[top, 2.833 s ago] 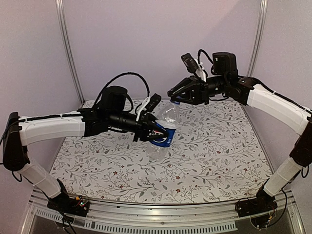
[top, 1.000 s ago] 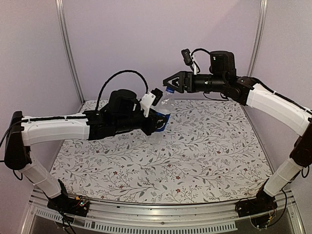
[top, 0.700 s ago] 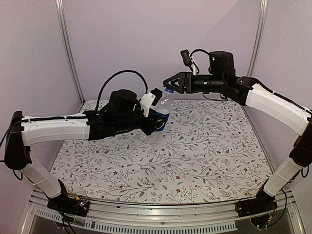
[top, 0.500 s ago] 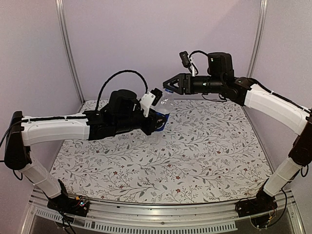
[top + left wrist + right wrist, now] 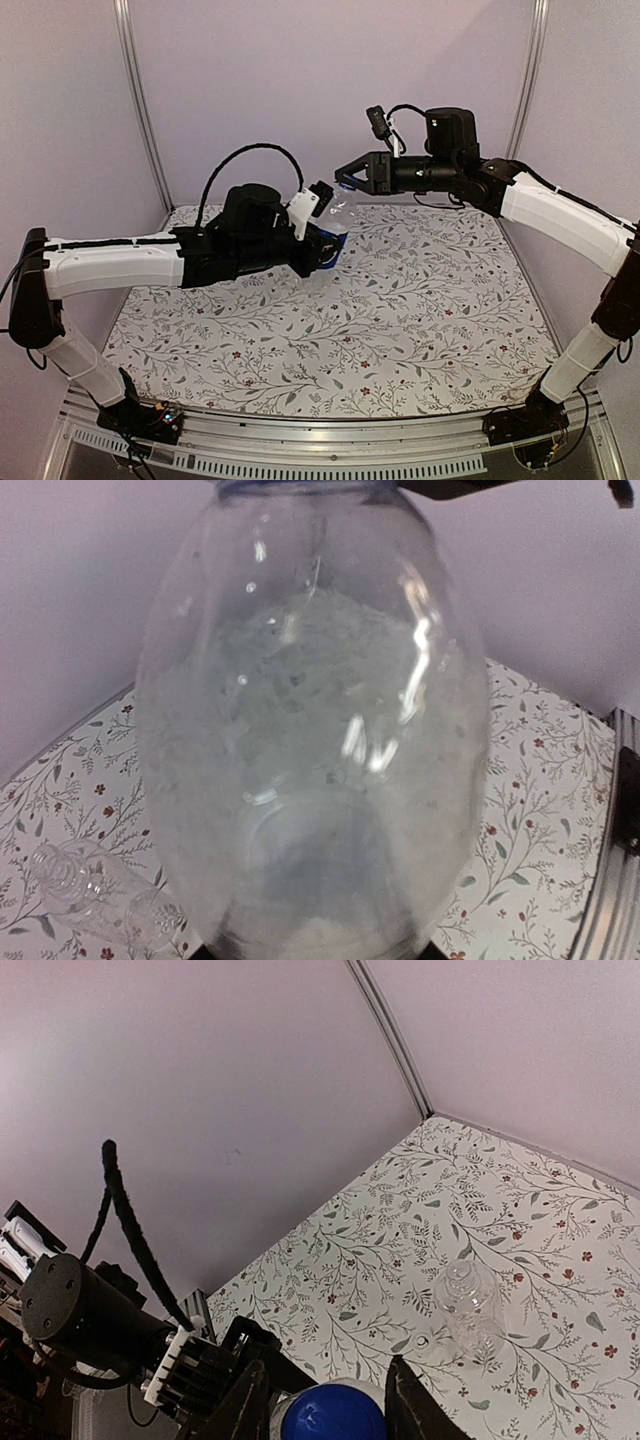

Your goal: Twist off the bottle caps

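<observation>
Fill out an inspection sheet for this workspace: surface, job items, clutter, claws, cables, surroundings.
Surface: floral table cover, lying flat.
Job's things: Pepsi bottle held up off the cover, blue cap at its top; plain bottle lying on its side on the cover, its cap not made out.
Clutter: nothing seen.
Claws: left claw shut on the Pepsi bottle at its label band; right claw has a finger on each side of the blue cap, grip cannot be told.
Cables: black cable loops above the left arm, apart from the bottle.
Surroundings: pale walls, metal post in the corner.
</observation>
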Motion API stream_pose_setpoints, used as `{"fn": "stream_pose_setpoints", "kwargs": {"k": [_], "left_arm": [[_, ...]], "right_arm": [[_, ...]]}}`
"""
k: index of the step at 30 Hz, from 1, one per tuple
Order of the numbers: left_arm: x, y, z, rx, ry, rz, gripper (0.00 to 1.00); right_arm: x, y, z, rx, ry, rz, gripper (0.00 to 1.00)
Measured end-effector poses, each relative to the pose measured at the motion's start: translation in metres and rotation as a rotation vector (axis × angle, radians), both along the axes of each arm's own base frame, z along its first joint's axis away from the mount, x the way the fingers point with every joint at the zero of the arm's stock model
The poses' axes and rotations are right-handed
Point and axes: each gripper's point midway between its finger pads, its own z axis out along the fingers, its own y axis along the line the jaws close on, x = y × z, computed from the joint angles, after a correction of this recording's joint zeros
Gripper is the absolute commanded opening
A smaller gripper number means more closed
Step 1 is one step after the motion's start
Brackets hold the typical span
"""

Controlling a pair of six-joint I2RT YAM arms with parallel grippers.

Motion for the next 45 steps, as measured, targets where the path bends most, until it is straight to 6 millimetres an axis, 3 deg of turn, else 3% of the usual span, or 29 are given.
{"fn": "stream_pose_setpoints", "kwargs": {"k": [11,19,29,34,39,42,45], "left_arm": [[0.0,0.0,0.0,0.004,-0.005,-0.004,0.3],[-0.018,-0.007,0.004,-0.023,0.02,-0.125,0.29],[-0.074,-0.002,0.008,-0.131,0.166,-0.519,0.31],[-0.1,-0.001,0.015,-0.179,0.227,-0.674,0.31],[-0.104,0.0,0.016,-0.191,0.249,-0.7,0.3],[-0.103,0.0,0.015,-0.188,0.252,-0.69,0.29],[-0.098,0.001,0.012,-0.18,0.251,-0.666,0.29]], "right_arm": [[0.001,0.0,-0.001,-0.008,-0.018,0.006,0.07],[-0.014,0.0,0.003,-0.009,-0.1,0.146,0.04],[-0.077,-0.003,0.006,0.063,-0.269,0.574,0.13],[-0.097,-0.007,0.011,0.108,-0.302,0.692,0.17],[-0.101,-0.007,0.01,0.118,-0.306,0.72,0.24],[-0.098,-0.007,0.009,0.11,-0.305,0.705,0.37],[-0.091,-0.005,0.006,0.089,-0.299,0.667,0.56]]}}
